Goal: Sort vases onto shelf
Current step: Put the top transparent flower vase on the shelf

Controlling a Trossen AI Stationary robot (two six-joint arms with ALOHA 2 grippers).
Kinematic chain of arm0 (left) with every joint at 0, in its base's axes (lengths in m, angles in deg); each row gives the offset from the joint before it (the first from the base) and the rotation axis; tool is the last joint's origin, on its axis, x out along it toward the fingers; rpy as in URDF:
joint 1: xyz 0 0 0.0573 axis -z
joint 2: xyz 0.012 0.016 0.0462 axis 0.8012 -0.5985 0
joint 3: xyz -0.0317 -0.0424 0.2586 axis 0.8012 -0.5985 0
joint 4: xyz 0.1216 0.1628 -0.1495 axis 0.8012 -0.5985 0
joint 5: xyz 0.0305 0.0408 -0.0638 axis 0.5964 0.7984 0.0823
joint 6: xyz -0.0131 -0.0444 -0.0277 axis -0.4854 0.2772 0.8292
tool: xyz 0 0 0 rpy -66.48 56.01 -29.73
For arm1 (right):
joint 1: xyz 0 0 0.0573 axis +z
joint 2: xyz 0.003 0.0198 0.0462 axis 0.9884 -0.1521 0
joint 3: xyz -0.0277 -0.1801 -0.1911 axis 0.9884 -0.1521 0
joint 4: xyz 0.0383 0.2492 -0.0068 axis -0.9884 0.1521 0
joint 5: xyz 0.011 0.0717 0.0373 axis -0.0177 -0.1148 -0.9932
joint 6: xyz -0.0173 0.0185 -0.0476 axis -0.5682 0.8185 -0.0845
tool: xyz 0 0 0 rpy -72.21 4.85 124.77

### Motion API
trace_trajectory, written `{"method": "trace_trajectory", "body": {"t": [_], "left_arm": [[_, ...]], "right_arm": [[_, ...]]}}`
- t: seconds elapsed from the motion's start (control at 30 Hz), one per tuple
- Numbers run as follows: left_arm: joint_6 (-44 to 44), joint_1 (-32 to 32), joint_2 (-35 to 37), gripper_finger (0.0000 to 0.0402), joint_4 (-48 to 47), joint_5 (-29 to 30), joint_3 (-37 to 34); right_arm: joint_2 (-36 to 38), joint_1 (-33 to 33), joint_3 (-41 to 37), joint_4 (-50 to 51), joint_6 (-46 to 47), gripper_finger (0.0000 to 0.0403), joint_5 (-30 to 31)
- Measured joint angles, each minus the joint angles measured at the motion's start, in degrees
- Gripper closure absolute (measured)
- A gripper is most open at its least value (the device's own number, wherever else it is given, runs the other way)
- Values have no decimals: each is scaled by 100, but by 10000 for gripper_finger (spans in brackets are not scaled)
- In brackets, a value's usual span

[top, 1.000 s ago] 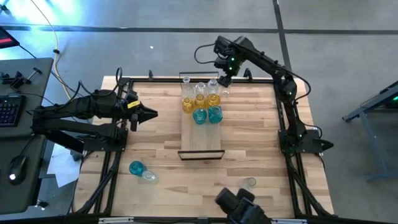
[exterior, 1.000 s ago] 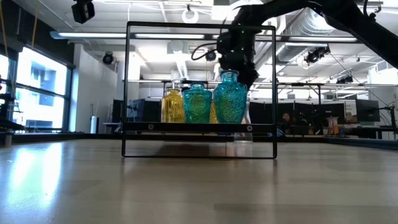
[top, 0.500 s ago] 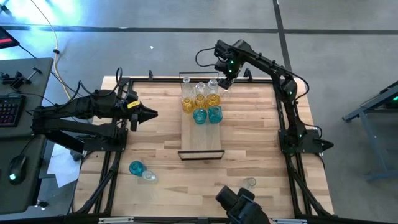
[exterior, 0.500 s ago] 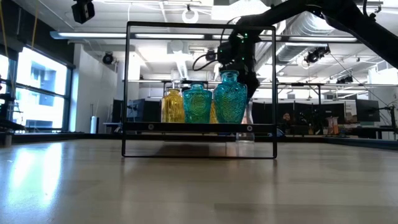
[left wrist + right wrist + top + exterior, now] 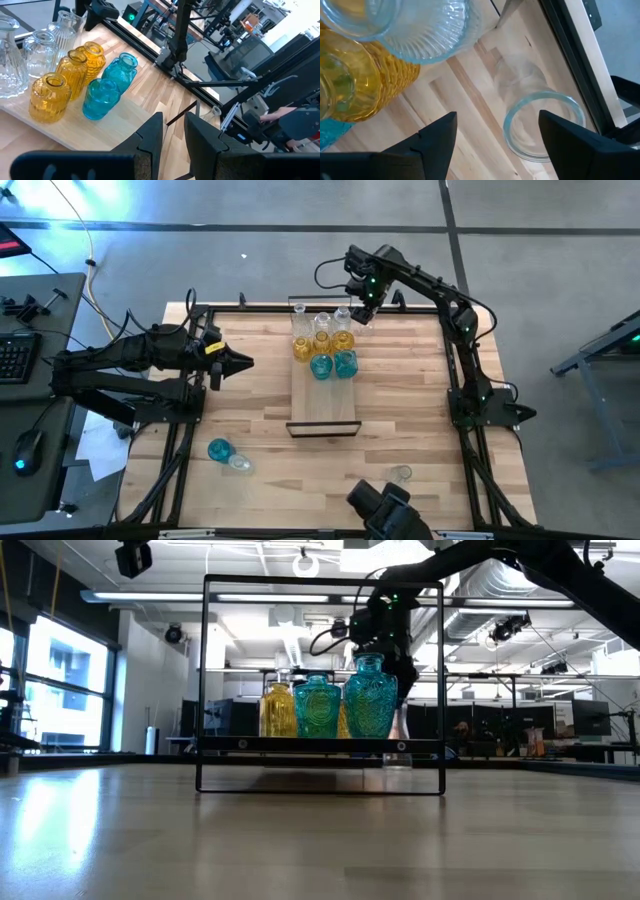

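Clear vase point(image 5: 542, 125) stands on the tabletop just beside the shelf point(image 5: 323, 405), at its far end. Judged light, rigid, slick, breakable; best gripped across the rim or neck. Right gripper point(image 5: 495, 127) hangs over it, jaws spread, nothing held. Left gripper point(image 5: 243, 362) waits nearly shut, empty. Tabletop point(image 5: 400, 395) wood; open workshop beyond.

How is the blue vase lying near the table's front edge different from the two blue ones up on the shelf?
The loose teal vase lies on its side on the bare tabletop, near the front left corner; the two teal vases on the shelf stand upright. The loose one has only a clear vase beside it; the shelf pair stands among amber vases and clear ones. All three share the same teal glass.
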Motion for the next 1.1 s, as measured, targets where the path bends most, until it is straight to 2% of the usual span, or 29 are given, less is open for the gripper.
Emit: {"method": "trace_trajectory", "body": {"t": [0.23, 0.67, 1.1], "left_arm": [[1, 1, 0, 330, 0, 0, 0], [53, 0, 0, 330, 1, -3, 0], [5, -1, 0, 330, 1, -7, 0]], "right_arm": [[0, 0, 0, 2, -58, 206, 0], [0, 2, 6, 66, -153, 392, 2], [0, 91, 7, 637, -85, 400, 343]]}}
